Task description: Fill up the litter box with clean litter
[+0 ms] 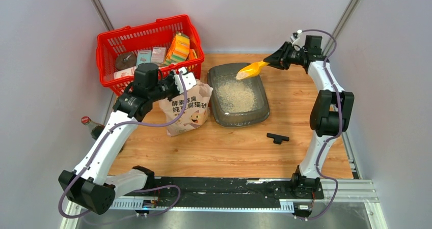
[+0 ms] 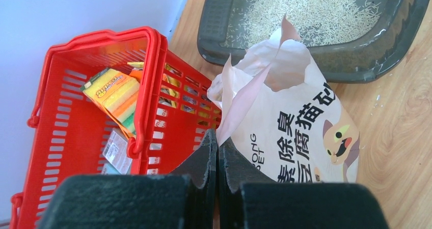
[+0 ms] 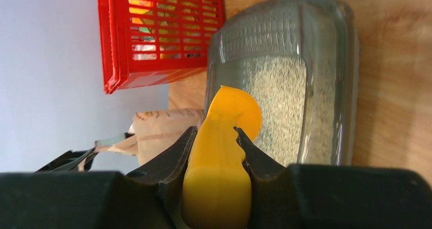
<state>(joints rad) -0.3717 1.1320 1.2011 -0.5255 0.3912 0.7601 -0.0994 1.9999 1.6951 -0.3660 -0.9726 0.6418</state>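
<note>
The dark grey litter box lies on the wooden table, with pale clean litter spread over its floor. My right gripper is shut on the handle of a yellow scoop. The scoop's bowl holds granules above the box's far side. The right wrist view shows the scoop clamped between the fingers over the litter. My left gripper is shut on the torn top edge of the beige cat-print paper bag, left of the box. The left wrist view shows the bag and box.
A red mesh basket with sponges and packets stands at the back left, close to the bag. A small black T-shaped part lies on the wood in front of the box. A bottle stands at the left table edge. Grey walls enclose three sides.
</note>
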